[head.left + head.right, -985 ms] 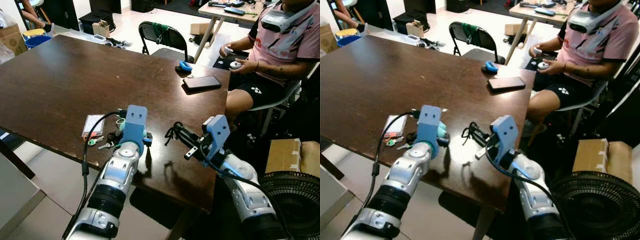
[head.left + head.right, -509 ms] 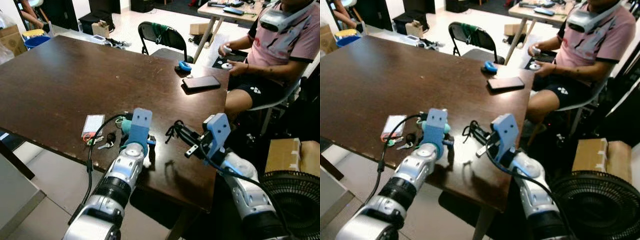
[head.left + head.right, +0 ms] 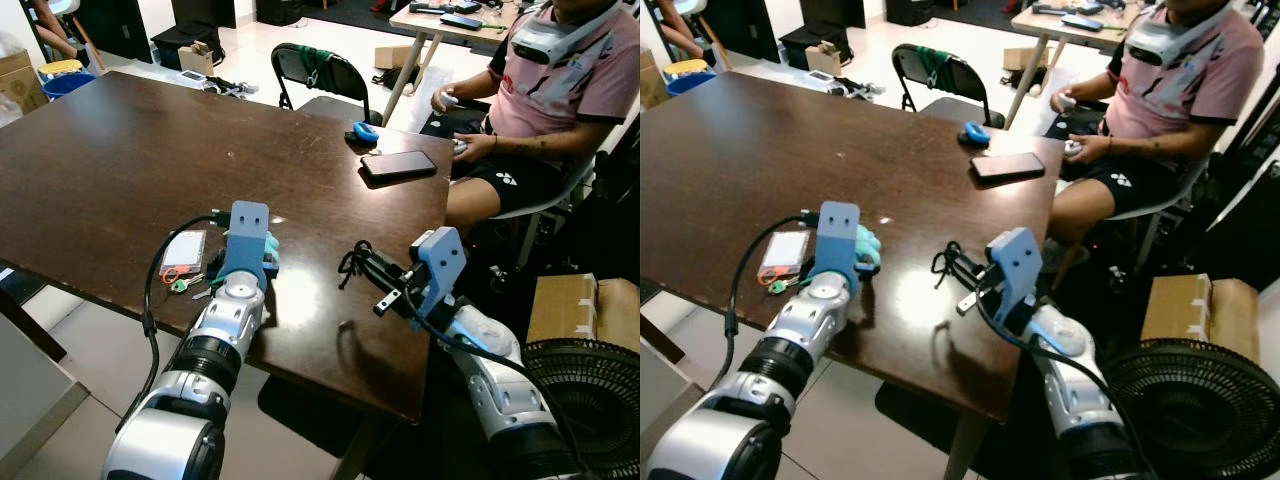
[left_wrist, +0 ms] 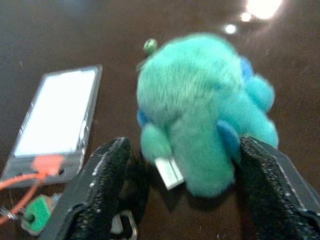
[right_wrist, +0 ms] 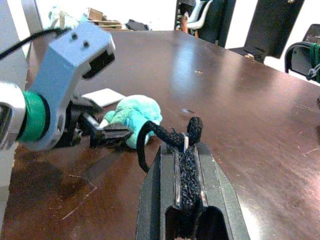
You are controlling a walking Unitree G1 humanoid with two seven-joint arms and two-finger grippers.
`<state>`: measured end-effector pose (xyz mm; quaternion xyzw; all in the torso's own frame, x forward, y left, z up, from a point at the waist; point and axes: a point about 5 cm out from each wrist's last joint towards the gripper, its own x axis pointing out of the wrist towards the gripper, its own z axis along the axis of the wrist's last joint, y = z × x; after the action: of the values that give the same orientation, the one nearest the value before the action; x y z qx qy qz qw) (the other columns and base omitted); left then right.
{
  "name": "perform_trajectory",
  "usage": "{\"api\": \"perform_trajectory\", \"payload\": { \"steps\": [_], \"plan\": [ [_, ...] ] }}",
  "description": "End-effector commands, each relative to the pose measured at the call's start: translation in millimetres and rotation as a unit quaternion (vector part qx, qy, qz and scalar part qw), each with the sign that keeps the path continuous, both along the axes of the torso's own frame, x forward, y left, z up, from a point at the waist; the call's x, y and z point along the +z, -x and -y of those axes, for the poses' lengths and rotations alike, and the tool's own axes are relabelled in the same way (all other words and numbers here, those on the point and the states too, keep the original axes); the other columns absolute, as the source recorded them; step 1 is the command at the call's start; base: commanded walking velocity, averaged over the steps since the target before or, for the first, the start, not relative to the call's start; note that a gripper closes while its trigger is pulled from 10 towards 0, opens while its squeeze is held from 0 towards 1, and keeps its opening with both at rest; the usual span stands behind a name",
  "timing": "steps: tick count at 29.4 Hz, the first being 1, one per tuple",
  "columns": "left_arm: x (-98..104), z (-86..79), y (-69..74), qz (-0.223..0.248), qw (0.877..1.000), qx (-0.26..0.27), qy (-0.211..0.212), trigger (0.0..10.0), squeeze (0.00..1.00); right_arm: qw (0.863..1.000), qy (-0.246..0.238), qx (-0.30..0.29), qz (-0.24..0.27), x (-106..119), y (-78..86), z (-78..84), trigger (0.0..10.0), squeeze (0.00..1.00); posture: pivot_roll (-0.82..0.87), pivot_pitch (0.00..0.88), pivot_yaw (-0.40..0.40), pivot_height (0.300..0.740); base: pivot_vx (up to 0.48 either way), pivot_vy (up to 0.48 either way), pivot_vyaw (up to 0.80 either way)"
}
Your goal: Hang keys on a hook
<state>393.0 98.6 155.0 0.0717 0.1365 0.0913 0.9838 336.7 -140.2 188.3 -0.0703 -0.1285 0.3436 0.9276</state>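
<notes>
The bunch of keys lies near the front edge of the dark wooden table (image 3: 120, 150). It has a teal plush charm (image 4: 200, 105), a green key (image 4: 35, 215) and a clear card holder (image 3: 183, 250) on an orange cord. My left gripper (image 4: 190, 192) is open and low over the table, its fingers (image 4: 107, 185) on either side of the plush. My right gripper (image 5: 182, 165) hovers to the right of it above the table, shut on a black looped cord (image 5: 165, 135).
A black phone (image 3: 400, 165) and a small blue object (image 3: 365, 132) lie at the table's far right edge. A person (image 3: 560, 90) sits there, with a folding chair (image 3: 320, 70) behind the table. A fan (image 3: 590, 390) and a cardboard box (image 3: 580, 310) stand on the floor at right.
My left gripper has swung left and forward from beside the keys to straddle the teal plush. The right arm has stayed in place with the cord.
</notes>
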Motion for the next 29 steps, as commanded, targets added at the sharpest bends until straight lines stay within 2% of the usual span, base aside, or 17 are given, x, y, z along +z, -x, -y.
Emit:
{"api": "perform_trajectory", "payload": {
  "steps": [1, 5, 6, 10, 22, 29],
  "plan": [
    [-14.2, -1.8, 4.6, -0.02, 1.0, 0.005, -0.009, 4.9, 0.0, 1.0, 0.001, 0.0, -0.003, -2.3, 1.0, 0.2, 10.0, 0.0, 0.03, 0.125, 0.092, 0.74, 0.0, 0.0, 0.0],
    [-21.3, 1.7, 6.8, -0.028, 0.999, -0.001, -0.02, 4.4, 0.0, 1.0, 0.002, 0.0, -0.002, -1.2, 1.4, 1.9, 10.0, 0.0, 0.02, 0.133, 0.088, 0.74, 0.0, 0.0, 0.0],
    [-24.8, 2.7, 7.6, -0.033, 0.999, -0.004, -0.024, 0.0, 0.0, 1.0, 0.003, -0.001, -0.001, -0.9, 1.9, 3.2, 10.0, 0.0, 0.01, 0.137, 0.087, 0.74, 0.0, 0.0, 0.0],
    [-28.1, 3.3, 8.1, -0.037, 0.999, -0.007, -0.027, 0.0, 0.0, 1.0, 0.005, -0.003, -0.001, -0.5, 3.1, 5.6, 10.0, 0.0, 0.01, 0.141, 0.086, 0.74, 0.0, 0.0, 0.0],
    [-21.4, 3.2, 5.1, -0.018, 1.0, -0.005, -0.001, 0.0, 0.0, 1.0, 0.005, -0.002, -0.003, -1.2, 3.1, 4.3, 10.0, 0.0, 0.02, 0.148, 0.082, 0.74, 0.0, 0.0, 0.0],
    [-8.8, 1.6, 2.4, 0.023, 0.999, -0.027, 0.003, 0.0, 0.0, 1.0, 0.005, -0.002, -0.004, -1.1, 3.3, 4.8, 10.0, 0.0, 0.02, 0.151, 0.085, 0.74, 0.0, 0.0, 0.0]
  ]
}}
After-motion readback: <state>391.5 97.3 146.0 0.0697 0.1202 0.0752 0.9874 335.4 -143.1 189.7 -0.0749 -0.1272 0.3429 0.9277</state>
